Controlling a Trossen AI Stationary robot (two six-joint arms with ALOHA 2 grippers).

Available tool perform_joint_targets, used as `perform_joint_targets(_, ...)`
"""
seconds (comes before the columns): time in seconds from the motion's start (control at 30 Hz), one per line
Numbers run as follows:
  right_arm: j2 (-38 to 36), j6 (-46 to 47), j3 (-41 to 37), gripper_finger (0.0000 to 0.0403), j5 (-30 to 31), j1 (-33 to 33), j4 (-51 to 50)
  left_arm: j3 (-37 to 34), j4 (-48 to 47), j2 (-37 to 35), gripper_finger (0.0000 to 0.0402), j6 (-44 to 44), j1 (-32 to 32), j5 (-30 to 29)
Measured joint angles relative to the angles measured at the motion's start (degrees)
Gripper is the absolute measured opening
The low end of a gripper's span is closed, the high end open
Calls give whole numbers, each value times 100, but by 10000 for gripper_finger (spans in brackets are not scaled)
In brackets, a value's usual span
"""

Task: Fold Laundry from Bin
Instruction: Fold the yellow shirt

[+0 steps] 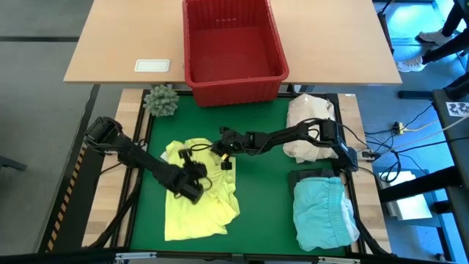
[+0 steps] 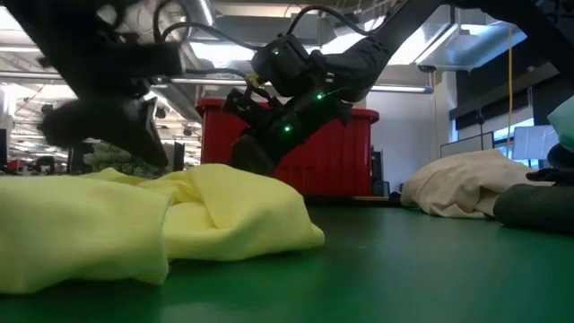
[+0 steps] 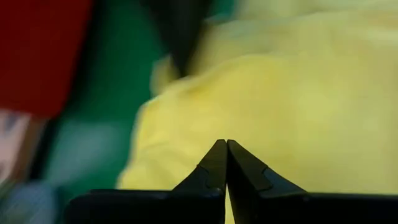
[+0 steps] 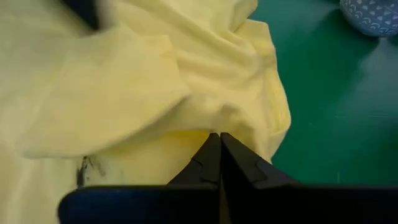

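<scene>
Surface: green mat on a wooden table, dark frame around the mat.
Bin: red slotted crate, at the mat's far edge, resting partly on the table, nothing visible inside.
Yellow garment: crumpled on the mat's left half, reaching toward the near edge.
Turquoise garment: bunched at the mat's near right corner.
Dark garment: just beyond the turquoise one, touching it.
Cream cloth bundle: at the mat's right edge, toward the far corner.
Spiky green ball: at the mat's far left corner.
Left gripper: over the yellow garment's middle, jaws closed, nothing between them.
Right gripper: low at the yellow garment's far right edge, jaws closed on a pinch of it.
</scene>
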Motion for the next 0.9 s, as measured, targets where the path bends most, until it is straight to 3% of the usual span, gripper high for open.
perform_joint_targets(0.27, -5, 46, 0, 7, 172, 2, 122, -290, 1063, 29, 8, 525, -189, 515)
perform_joint_targets(0.47, -457, 108, 2, 7, 187, 2, -297, -321, 1540, 29, 84, 918, 20, 659)
perform_joint_targets(0.63, -1024, 302, 4, 7, 123, 49, -1238, -321, 1575, 29, 143, 960, 264, 628)
perform_joint_targets(0.9, -1237, 530, -25, 7, 24, 681, -1752, -321, 1719, 47, 161, 1121, 572, 817)
